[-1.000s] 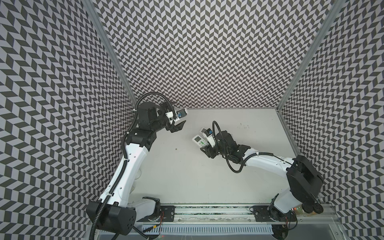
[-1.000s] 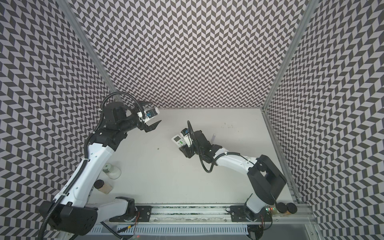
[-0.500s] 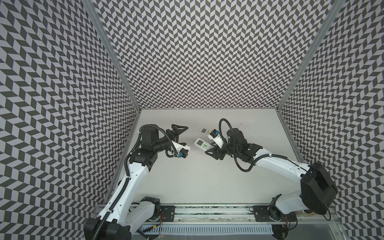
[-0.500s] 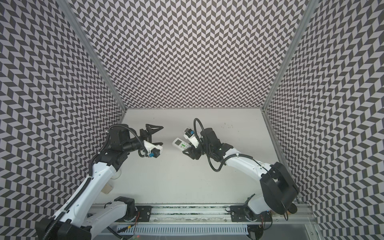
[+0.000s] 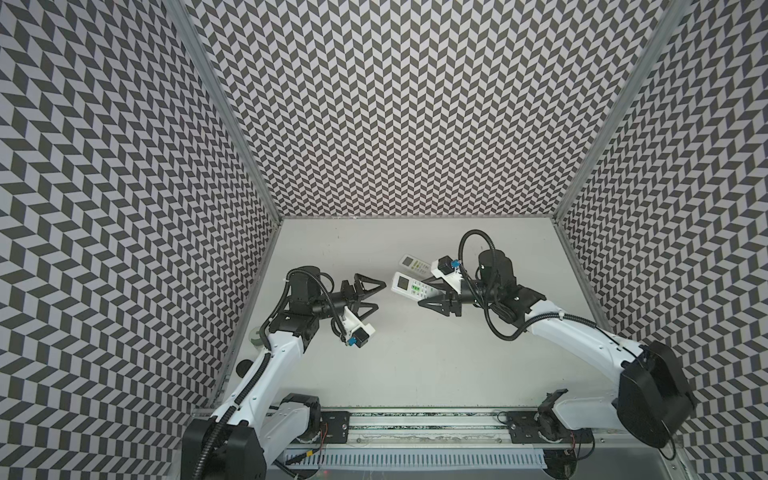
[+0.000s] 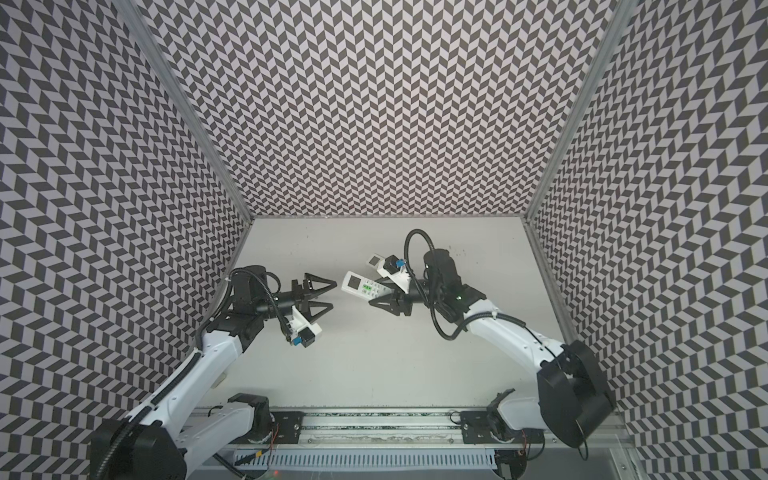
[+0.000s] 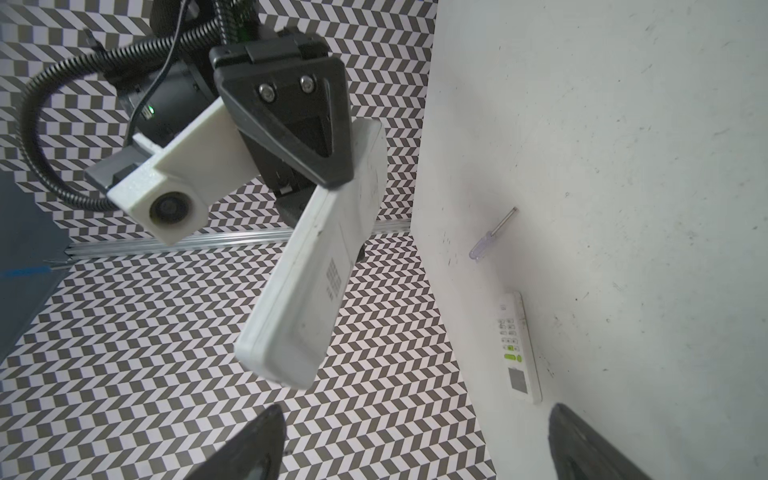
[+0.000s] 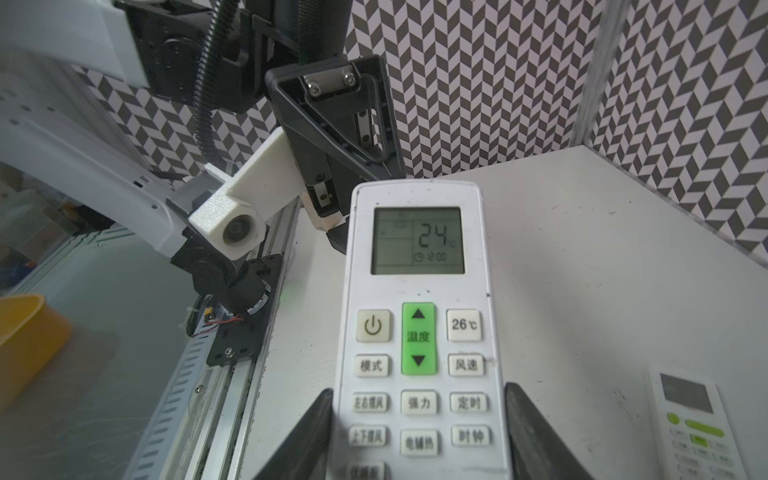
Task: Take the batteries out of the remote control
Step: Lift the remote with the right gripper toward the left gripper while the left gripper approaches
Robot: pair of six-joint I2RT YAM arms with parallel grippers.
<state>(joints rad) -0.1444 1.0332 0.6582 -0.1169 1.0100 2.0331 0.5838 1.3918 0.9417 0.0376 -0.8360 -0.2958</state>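
The right end effector (image 8: 419, 392) pinches the button end of the white remote control (image 8: 415, 266) by its long edges and holds it face-up, clear of the table (image 5: 415, 357). Its display end points at the left end effector (image 5: 380, 296), whose jaws are spread wide and empty just beside that end. The batteries cannot be seen, and a second remote (image 5: 412, 263) and a clear-handled screwdriver (image 7: 492, 235) lie on the table.

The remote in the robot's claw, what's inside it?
Nothing inside shows. The remote in the right gripper has its screen and buttons on the front and a closed white back. Any batteries in there are covered.
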